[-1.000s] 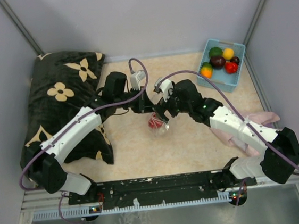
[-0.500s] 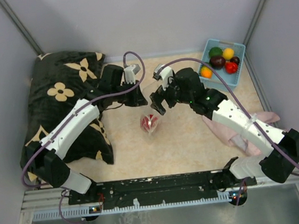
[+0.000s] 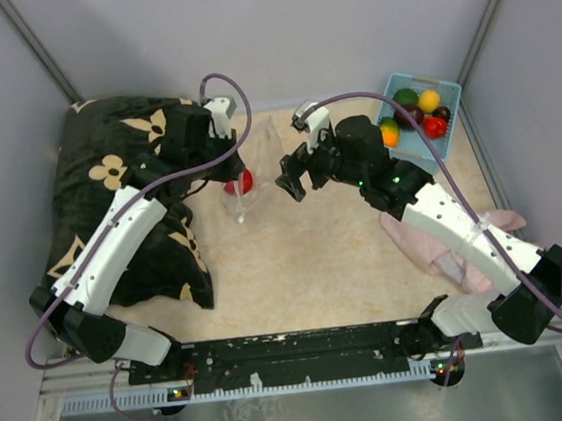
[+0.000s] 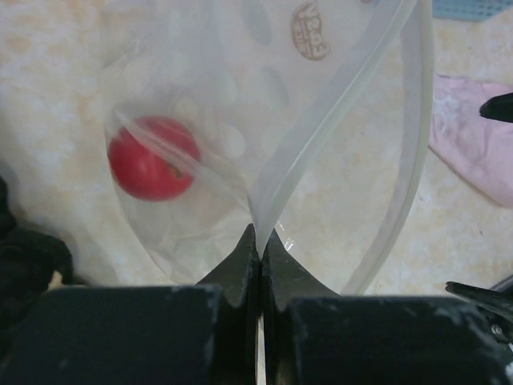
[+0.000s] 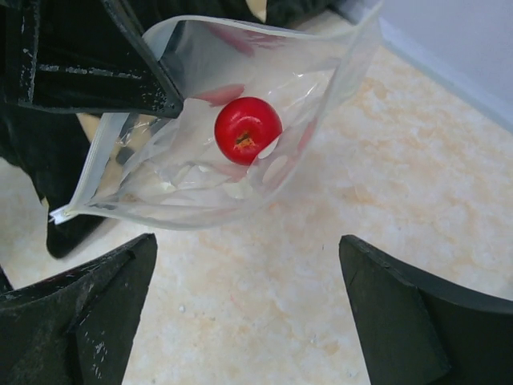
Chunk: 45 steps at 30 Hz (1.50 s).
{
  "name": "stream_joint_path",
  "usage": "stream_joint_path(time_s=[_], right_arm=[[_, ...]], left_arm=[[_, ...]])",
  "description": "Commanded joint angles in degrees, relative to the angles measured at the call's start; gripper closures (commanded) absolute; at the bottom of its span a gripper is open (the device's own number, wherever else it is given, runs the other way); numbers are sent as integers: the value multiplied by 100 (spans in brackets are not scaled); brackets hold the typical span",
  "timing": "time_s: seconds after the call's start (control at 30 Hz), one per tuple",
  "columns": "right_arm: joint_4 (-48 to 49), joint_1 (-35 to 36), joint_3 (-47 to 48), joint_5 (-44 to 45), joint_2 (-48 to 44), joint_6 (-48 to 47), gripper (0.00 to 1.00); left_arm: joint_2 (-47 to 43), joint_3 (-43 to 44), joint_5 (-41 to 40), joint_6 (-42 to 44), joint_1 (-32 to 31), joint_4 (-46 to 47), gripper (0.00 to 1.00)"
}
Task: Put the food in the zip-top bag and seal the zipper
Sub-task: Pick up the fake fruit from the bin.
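Top external view hides the left gripper (image 3: 227,172) under its wrist. The left wrist view shows it clenched on the mouth edge of the bag (image 4: 240,96), with the zipper (image 4: 421,120) parted. One red fruit (image 5: 248,130) lies inside. The right gripper (image 5: 247,250) is spread and empty, just beside the bag. Remaining food (image 3: 417,111) sits in the basket (image 3: 446,88), partly behind the arm.

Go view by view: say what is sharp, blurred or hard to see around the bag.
Left wrist: the red fruit looks soft and smeared through the zip-top bag. Right wrist: the fruit is crisp, its stem dimple clear. Top external: even light, but the clear bag nearly vanishes against the pale table.
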Motion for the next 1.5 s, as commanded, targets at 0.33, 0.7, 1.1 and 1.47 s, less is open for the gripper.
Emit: stream_joint_path(time_s=[0.33,0.7,1.1,1.47], right_arm=[[370,-1485,284,1216,520,575,8],[812,-3586,437,1206,1915,1774,9],[759,-4330,1625,1136,3799,2359,14],[547,-4462,2491,472,4916,2517,18]], left_arm=[[322,14,-1029,281,12,-295,100],[224,-516,-733,272,46,179,100],[46,-599,-481,276,248,235,100],[111,-678,-377,302,307,241,100]])
